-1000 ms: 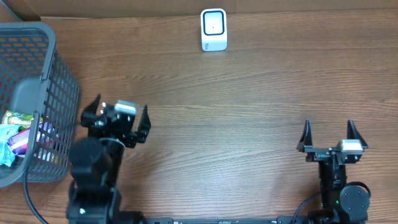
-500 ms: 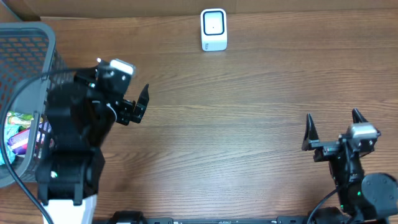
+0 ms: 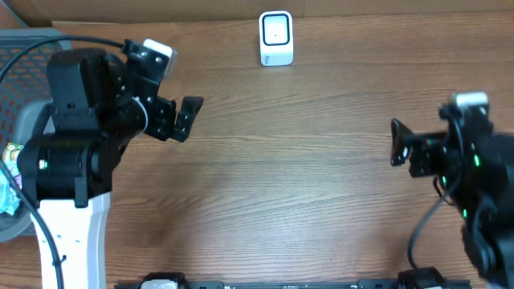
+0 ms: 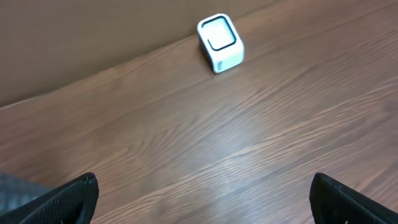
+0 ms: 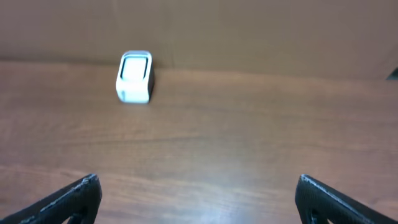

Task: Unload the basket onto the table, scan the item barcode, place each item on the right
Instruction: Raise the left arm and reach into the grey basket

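The white barcode scanner (image 3: 276, 38) stands upright at the back middle of the table; it also shows in the left wrist view, scanner (image 4: 220, 42), and in the right wrist view, scanner (image 5: 134, 76). Colourful packets (image 3: 8, 156), the items, lie in the grey mesh basket (image 3: 24, 48) at the far left, mostly hidden behind my left arm. My left gripper (image 3: 183, 119) hangs open and empty above the table, right of the basket, with wide-apart jaws over bare wood (image 4: 202, 199). My right gripper (image 3: 399, 144) is open and empty at the right side (image 5: 199, 193).
A brown cardboard wall (image 5: 249, 31) runs along the table's back edge behind the scanner. Wooden tabletop (image 3: 305, 185) lies between the two arms. A black cable (image 3: 32, 56) arcs over the basket from the left arm.
Both arms have risen from near the front edge and swung toward the back. The left gripper now points right, near the basket's corner; the right gripper points left. Both stayed open.
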You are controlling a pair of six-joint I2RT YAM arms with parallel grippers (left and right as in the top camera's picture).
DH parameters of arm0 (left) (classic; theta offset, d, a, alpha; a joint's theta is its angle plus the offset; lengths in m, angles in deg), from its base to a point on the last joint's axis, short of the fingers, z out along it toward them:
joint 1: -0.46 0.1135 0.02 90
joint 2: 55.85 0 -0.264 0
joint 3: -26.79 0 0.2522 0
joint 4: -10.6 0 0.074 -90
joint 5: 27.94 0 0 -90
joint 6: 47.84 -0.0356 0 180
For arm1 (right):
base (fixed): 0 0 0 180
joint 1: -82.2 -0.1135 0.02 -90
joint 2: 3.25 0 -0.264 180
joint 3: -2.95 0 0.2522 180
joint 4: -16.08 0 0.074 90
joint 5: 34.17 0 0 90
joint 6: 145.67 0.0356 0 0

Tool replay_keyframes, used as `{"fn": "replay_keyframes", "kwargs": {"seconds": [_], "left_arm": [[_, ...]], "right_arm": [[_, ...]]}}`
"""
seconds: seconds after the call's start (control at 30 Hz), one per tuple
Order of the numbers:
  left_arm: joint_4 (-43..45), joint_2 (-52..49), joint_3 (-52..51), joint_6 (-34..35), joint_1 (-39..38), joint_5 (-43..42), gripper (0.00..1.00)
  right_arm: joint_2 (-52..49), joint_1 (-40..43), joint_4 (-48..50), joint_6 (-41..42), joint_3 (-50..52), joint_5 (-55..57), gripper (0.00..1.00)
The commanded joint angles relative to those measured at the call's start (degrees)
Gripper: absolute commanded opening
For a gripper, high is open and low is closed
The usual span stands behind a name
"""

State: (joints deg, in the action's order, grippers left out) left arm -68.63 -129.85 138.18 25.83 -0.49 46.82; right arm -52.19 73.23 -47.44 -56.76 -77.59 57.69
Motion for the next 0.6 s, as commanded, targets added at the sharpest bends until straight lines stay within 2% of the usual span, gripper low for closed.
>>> {"fn": "replay_keyframes", "kwargs": {"seconds": [0.0, 0.1, 0.3, 0.4, 0.43, 0.5, 0.57], "left_arm": [[-0.66, -1.42, 1.62, 1.73, -0.15, -2.56, 0.99], [-0.87, -2.12, 1.6, 2.89, -0.17, -4.83, 1.0], [-2.82, -3.15, 1.6, 6.6, -0.22, -10.88, 0.99], [-3.67, -3.61, 1.53, 7.39, -0.22, -14.99, 1.0], [-3.26, -3.87, 1.53, 7.39, -0.22, -15.43, 0.98], [-1.95, -4.33, 1.53, 8.55, -0.17, -14.75, 0.77], [-1.01, -4.37, 1.55, 13.77, 0.22, -11.87, 0.77]], "right_arm": [[-5.97, 0.37, -1.57, 1.33, -4.52, -3.98, 1.0], [-10.27, 0.37, -0.66, 1.33, -4.9, -11.82, 1.0], [-17.27, 0.37, -0.94, 1.49, -4.87, -18.78, 1.0], [-19.47, 0.37, -0.7, 4.35, -4.87, -24.7, 1.0], [-19.96, 0.37, -0.76, 4.33, -4.87, -26.01, 1.0], [-20.48, 0.37, -0.74, 4.33, -4.87, -27.28, 1.0], [-20.57, 0.37, -0.7, 4.33, -4.87, -27.45, 1.0]]}}
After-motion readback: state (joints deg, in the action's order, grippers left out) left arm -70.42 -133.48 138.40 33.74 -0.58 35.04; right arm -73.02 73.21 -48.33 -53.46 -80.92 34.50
